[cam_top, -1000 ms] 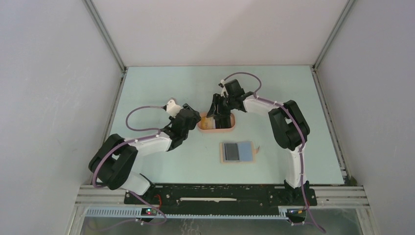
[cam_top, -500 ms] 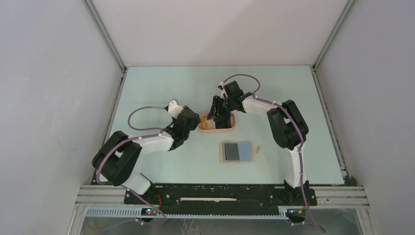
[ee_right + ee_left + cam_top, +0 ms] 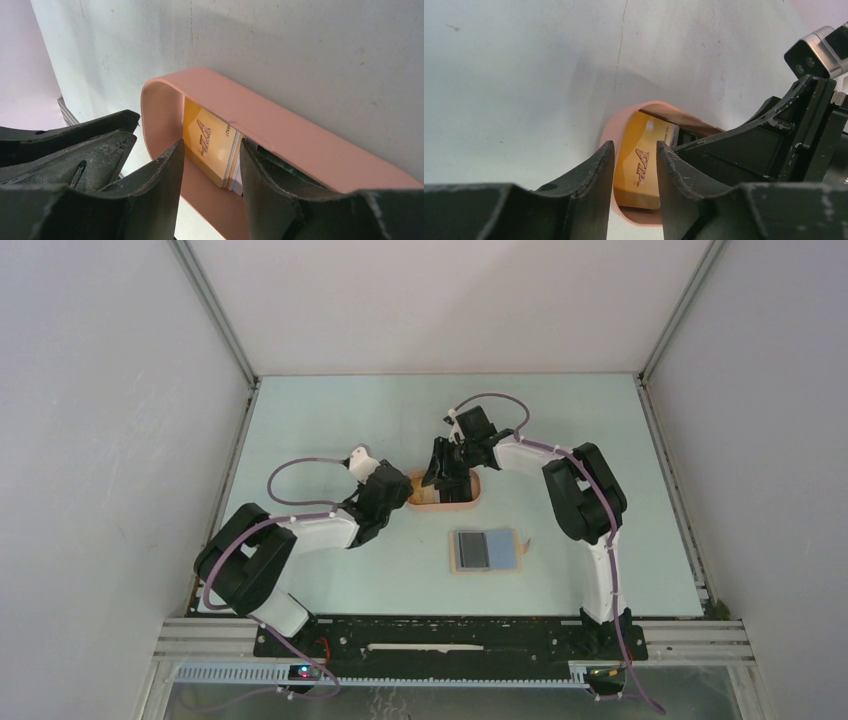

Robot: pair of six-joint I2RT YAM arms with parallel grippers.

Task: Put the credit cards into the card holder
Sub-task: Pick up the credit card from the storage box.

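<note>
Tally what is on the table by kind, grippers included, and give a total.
Grippers: 2, the left gripper and the right gripper
Pink tray: 1
Card holder: 1, lying open
Yellow card: 1, in the tray; the cards stacked under it are too hidden to count
Total: 5 counted

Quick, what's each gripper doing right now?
Left gripper: straddling the yellow card; grip cannot be told.
Right gripper: part open over the credit cards in the tray.
</note>
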